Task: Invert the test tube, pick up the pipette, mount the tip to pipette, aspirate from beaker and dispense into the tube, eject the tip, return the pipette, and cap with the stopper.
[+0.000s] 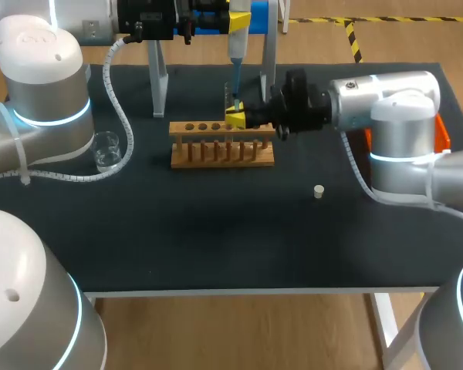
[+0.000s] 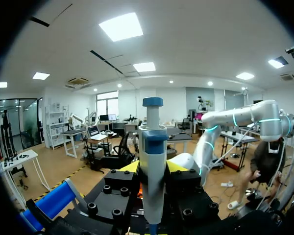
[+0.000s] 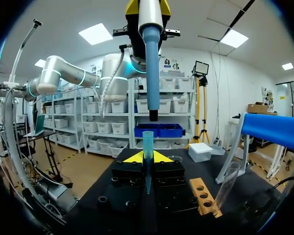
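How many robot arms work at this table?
2. The left arm enters from the left, holding the pipette; the right arm enters from the right, holding the tip beneath it.

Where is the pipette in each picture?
Head view: the pipette stands upright at the back middle, beyond the rack.
Left wrist view: pipette upright between that gripper's fingers.
Right wrist view: pipette hangs straight above the tip.
Shared landmark: the left gripper, whose yellow tips clamp it in every view.

I see a wooden rack [image 1: 216, 159] in the upper middle of the black table [image 1: 216, 247]. An orange object [image 1: 444, 135] lies at the table's right edge.
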